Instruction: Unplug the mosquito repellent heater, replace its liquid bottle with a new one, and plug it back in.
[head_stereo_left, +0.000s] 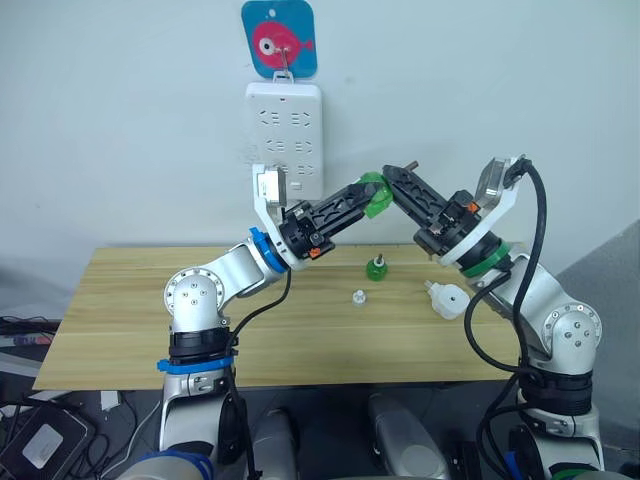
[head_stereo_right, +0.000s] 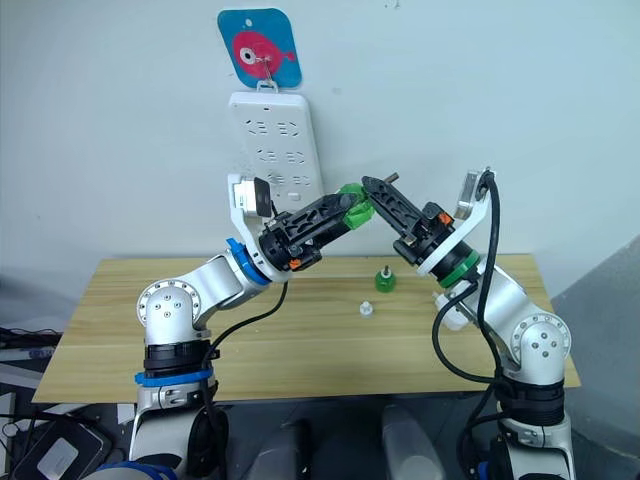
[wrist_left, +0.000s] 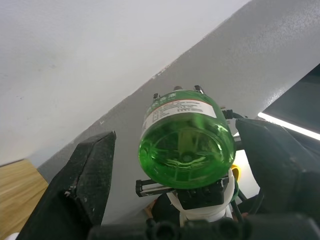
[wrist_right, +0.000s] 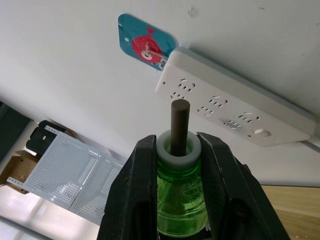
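Observation:
My right gripper (head_stereo_left: 392, 178) is shut on the white collar of a translucent green liquid bottle (wrist_right: 182, 200), held in the air in front of the wall. A dark wick sticks out of its neck and it has no cap. My left gripper (head_stereo_left: 370, 198) is open around the bottle's base (wrist_left: 186, 145), with a gap on at least one side. A second, similar green bottle (head_stereo_left: 375, 267) stands upright on the table; I cannot tell which is the new one. A small white cap (head_stereo_left: 357, 297) lies in front of it. The white heater (head_stereo_left: 447, 298) lies unplugged on the table under my right arm.
A long white power strip (head_stereo_left: 284, 130) hangs on the wall just behind and left of the grippers, under a blue fish sticker (head_stereo_left: 279, 38). The wooden table (head_stereo_left: 150, 320) stretches out bare to the left. Cables and a black box lie on the floor at lower left.

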